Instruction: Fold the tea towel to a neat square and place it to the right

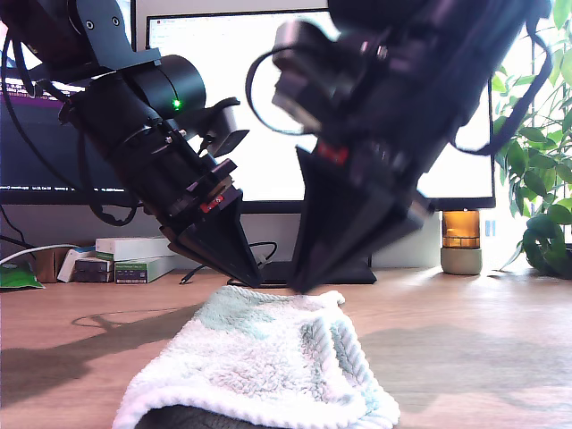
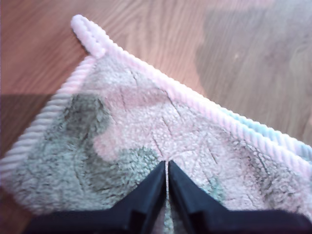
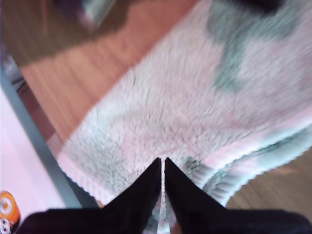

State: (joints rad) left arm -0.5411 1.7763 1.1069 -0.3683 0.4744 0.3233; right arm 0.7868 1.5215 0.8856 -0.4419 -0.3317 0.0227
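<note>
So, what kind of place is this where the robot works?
Most likely a home or office desk. A wide monitor stands behind the arms on a wooden desk, with small boxes, a potted plant and a small amber lamp. The tea towel lies in front.

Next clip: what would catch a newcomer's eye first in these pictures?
Two big black arms fill the exterior view, their tools pointing down at the far edge of the tea towel, which lies folded on the wooden table. My first tool and my second tool are both closed over the fluffy cloth. Behind them a bright monitor glares.
</note>
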